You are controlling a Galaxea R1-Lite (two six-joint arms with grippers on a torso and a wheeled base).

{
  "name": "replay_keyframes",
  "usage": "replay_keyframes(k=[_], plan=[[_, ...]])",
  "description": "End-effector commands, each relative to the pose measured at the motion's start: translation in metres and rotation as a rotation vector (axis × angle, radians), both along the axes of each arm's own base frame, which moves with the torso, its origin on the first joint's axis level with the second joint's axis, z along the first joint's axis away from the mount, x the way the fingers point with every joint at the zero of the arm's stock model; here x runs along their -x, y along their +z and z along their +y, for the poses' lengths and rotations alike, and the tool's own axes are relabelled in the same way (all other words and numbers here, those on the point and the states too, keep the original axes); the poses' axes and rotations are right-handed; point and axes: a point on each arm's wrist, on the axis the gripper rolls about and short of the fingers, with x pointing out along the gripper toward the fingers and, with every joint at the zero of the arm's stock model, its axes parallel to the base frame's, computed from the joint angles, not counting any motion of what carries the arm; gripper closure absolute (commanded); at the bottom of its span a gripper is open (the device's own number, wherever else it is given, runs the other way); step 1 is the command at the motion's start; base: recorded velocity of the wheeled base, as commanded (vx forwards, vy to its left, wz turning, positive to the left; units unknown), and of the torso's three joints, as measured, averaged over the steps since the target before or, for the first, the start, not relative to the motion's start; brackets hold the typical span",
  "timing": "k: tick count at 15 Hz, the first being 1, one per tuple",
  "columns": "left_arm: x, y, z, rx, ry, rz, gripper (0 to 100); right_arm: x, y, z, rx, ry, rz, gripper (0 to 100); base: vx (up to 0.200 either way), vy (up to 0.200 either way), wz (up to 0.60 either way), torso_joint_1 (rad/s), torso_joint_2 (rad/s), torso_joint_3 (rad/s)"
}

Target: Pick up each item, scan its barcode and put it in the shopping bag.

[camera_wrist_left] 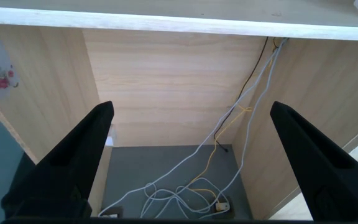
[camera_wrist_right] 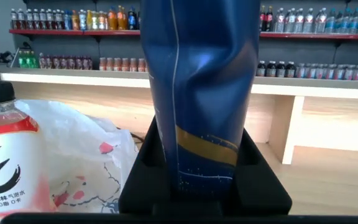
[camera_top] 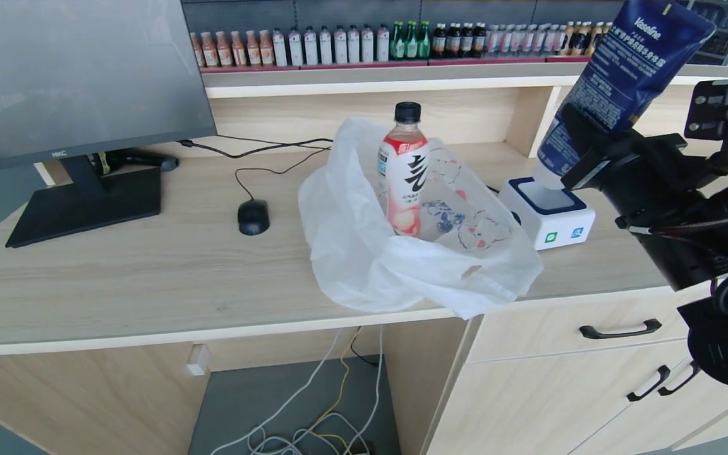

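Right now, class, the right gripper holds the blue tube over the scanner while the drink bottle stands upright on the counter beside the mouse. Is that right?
Not quite. The drink bottle stands upright inside the shopping bag, not beside the mouse, as the head view shows. The right gripper does hold the blue tube over the scanner.

bottle (camera_top: 404, 177) in bag (camera_top: 364, 265), scanner (camera_top: 550, 220) to R
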Motion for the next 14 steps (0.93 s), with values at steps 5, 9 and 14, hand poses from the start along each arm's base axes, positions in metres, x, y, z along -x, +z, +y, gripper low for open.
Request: replay_keyframes(k=[5, 9, 14], plan=[[0.000, 0.000, 0.000, -0.002, -0.002, 0.000, 0, -0.006, 0.014, 0.011, -0.017, 0.032, -0.061, 100, 0.000, 0.000, 0.00, 0.000, 0.00, 0.000], [0.000, 0.000, 0.000, -0.002, 0.000, 0.000, 0, -0.017, -0.005, 0.026, 0.003, 0.079, -0.005, 100, 0.000, 0.000, 0.00, 0.000, 0.00, 0.000], [0.000, 0.000, 0.000, -0.002, 0.000, 0.000, 0, -0.029, -0.026, 0.050, 0.012, 0.140, 0.054, 100, 0.000, 0.000, 0.00, 0.000, 0.00, 0.000]])
